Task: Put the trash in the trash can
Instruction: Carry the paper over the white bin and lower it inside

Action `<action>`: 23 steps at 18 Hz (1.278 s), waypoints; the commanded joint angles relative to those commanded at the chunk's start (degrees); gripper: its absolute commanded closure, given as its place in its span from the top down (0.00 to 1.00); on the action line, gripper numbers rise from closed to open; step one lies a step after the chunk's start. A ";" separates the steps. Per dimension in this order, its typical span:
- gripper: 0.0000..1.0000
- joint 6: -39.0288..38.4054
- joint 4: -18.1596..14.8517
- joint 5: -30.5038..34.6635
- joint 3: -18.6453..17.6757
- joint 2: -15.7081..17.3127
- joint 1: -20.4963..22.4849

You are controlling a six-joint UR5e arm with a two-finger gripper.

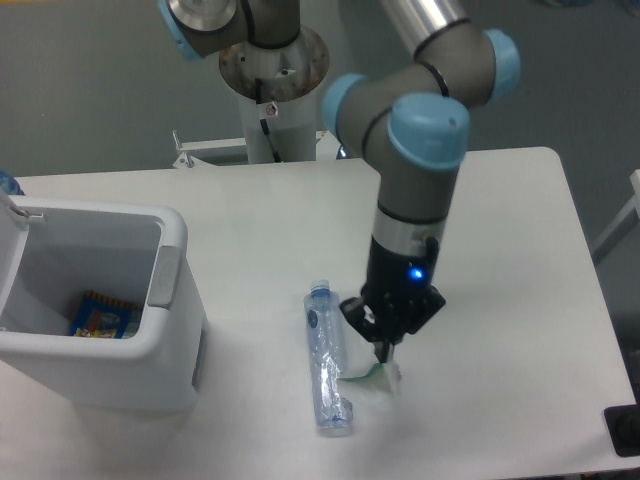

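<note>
Your two-finger gripper [384,352] is clenched on the small crumpled white plastic wrapper [378,375], just beside the long crushed clear plastic bottle [327,362] lying on the white table [510,250]. The boxy white trash can [95,300] stands open, well apart.

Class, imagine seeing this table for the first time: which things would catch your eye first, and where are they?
The grey-and-blue robot arm dominates the middle, its gripper pinching a crumpled white wrapper. Just left of it lies a crushed clear bottle with a blue cap. At far left stands the open white trash can, with a colourful packet inside.
</note>
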 joint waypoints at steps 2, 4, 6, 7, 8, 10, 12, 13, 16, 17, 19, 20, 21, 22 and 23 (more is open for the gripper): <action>0.00 -1.32 0.00 -1.93 0.53 0.62 -1.40; 0.00 -3.43 0.00 -2.03 1.84 0.97 -2.38; 0.00 -4.84 0.00 -2.12 3.60 1.41 -3.77; 0.00 -5.54 0.00 -2.29 4.21 1.85 -4.74; 0.00 -6.07 0.00 -2.82 4.39 2.29 -5.19; 0.00 -7.04 0.00 -4.74 4.31 3.87 -5.80; 0.00 -8.70 0.00 -5.98 4.22 4.75 -7.99; 0.00 -9.32 0.00 -5.99 4.22 5.45 -8.61; 0.00 -10.47 0.00 -6.51 3.61 7.65 -9.93; 0.00 -10.82 0.00 -7.56 3.17 8.26 -10.02; 0.00 -11.70 -0.09 -9.75 2.03 9.58 -9.94; 0.00 -11.70 -0.09 -10.90 1.24 10.11 -10.02; 0.00 -11.87 -0.09 -11.52 0.54 10.98 -10.02; 0.00 -12.14 -0.09 -11.87 -0.25 11.51 -10.11; 0.00 -12.14 -0.09 -11.96 -1.22 12.13 -10.63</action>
